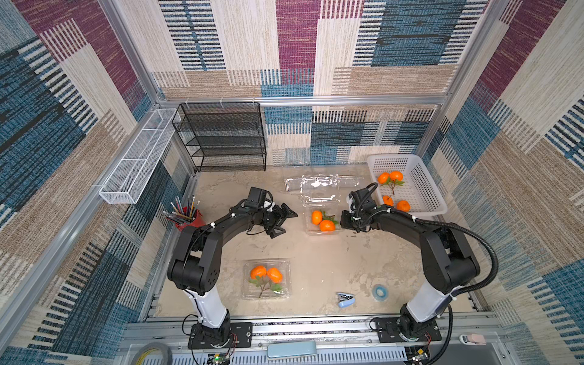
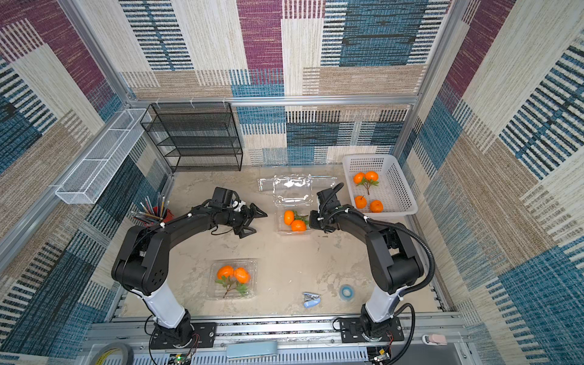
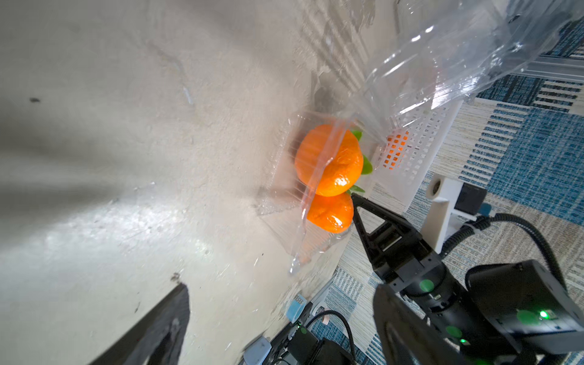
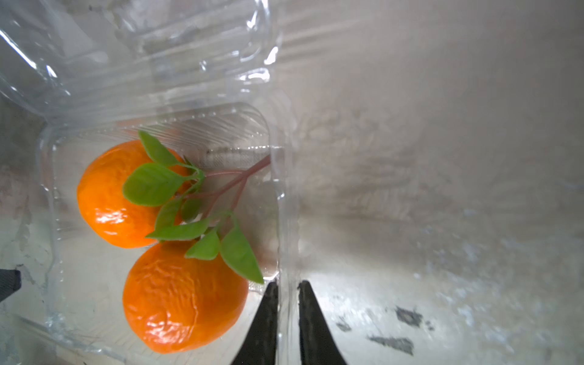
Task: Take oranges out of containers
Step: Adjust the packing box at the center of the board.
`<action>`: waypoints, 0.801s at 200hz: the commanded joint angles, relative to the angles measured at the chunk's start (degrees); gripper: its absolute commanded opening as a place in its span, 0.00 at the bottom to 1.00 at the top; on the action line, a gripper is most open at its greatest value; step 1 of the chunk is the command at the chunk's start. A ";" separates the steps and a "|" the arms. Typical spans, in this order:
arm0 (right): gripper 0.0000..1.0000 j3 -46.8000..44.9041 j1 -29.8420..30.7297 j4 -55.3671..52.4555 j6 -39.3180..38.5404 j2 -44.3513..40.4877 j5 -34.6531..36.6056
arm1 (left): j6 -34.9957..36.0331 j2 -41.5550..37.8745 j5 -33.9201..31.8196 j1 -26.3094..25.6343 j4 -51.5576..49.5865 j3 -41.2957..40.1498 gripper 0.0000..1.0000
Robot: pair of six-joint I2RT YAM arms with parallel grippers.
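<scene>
Two oranges [image 1: 317, 217] [image 4: 183, 300] on a leafy stem lie in an open clear container [image 1: 311, 230] at mid table, its lid [image 1: 319, 197] folded back. My right gripper [image 1: 343, 219] [image 4: 288, 303] is shut on this container's thin side wall [image 4: 284, 221], one finger inside and one outside. My left gripper [image 1: 288, 223] [image 3: 281, 289] hangs open just left of the container, holding nothing. A closed container [image 1: 252, 294] near the front holds another pair of oranges [image 1: 267, 274]. In both top views, empty clear containers [image 2: 292, 185] lie at the back.
A white perforated basket [image 1: 420, 177] at the right back holds several oranges [image 1: 390, 177]. A red pencil cup [image 1: 189, 218], a black mesh shelf [image 1: 221, 136] and a white wire tray [image 1: 139, 158] stand at the left. A blue stapler [image 1: 346, 299] and a tape roll [image 1: 380, 292] lie near the front.
</scene>
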 commanded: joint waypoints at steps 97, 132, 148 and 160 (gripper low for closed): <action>0.16 -7.05 -3.23 1.81 -1.15 -6.03 7.19 | -1.34 4.16 1.70 -4.76 1.46 5.47 0.92; 0.16 -5.34 -4.65 1.36 -3.02 -4.45 7.81 | -1.56 5.20 2.26 -6.63 1.53 6.46 0.92; 0.17 -5.02 -4.73 1.09 -4.39 -4.10 8.70 | -1.78 5.47 2.33 -7.24 1.68 6.63 0.92; 0.18 -4.52 -5.04 0.27 -5.34 -3.82 9.89 | -1.91 5.69 2.52 -7.55 1.85 6.82 0.92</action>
